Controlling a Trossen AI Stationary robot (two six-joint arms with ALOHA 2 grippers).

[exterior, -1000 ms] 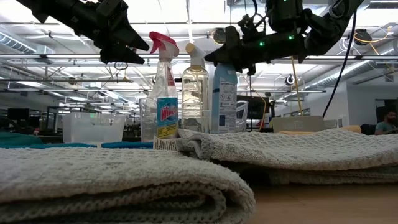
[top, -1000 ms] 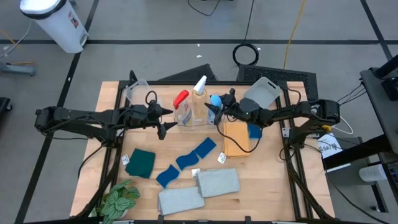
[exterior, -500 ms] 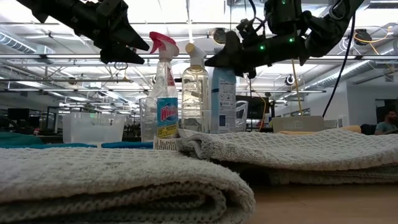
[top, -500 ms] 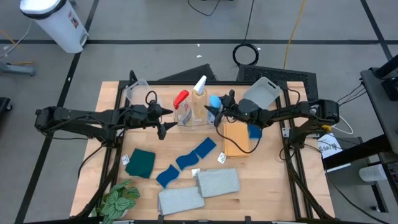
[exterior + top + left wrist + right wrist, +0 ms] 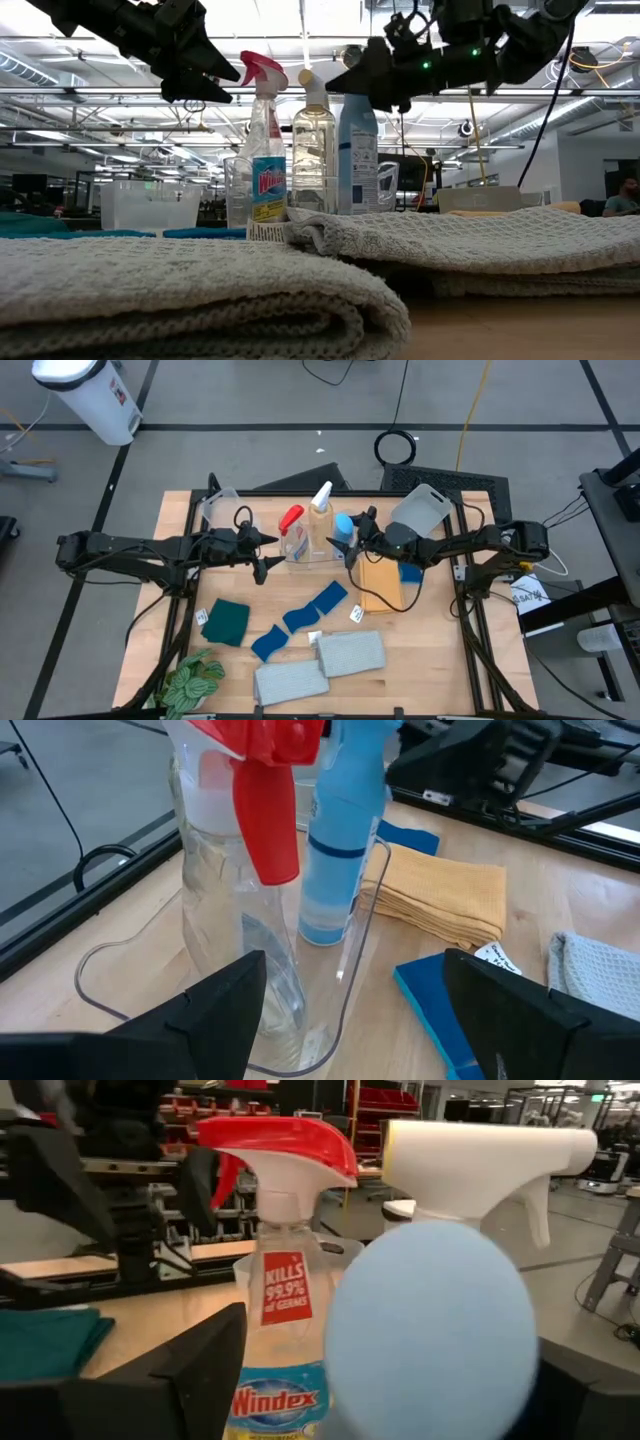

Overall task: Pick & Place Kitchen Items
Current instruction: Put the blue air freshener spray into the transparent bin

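Three bottles stand upright side by side in a clear tub (image 5: 312, 554) at mid-table: red-trigger (image 5: 291, 518), white-trigger (image 5: 321, 497) and blue-capped (image 5: 344, 523). My right gripper (image 5: 349, 540) reaches in level from the table's right and is open, with the blue cap (image 5: 430, 1330) between its fingers. My left gripper (image 5: 268, 555) hangs open just left of the tub, above the table, with nothing between its fingers (image 5: 205, 1010). In the low view the right gripper (image 5: 365, 80) stands at the top of the blue-capped bottle (image 5: 358, 150). My right gripper stands open around the blue cap (image 5: 350, 1310) of the bottle, level from the table's right. A gap shows between the cap and one finger (image 5: 190, 1380); at the other finger I cannot tell whether it touches. The bottle stands upright on the tub's floor.
An orange cloth (image 5: 381, 584) lies right of the tub with a blue item (image 5: 409, 572) beside it. Nearer lie a teal cloth (image 5: 228, 620), blue pieces (image 5: 316, 605), two grey towels (image 5: 350, 652) and a plant (image 5: 190, 682). A clear tub (image 5: 221, 508) and a grey tub (image 5: 420, 508) sit at the far edge.
My right gripper has opened and let go of the blue-capped bottle, which now stands upright on its own in the clear tub beside the other two bottles.
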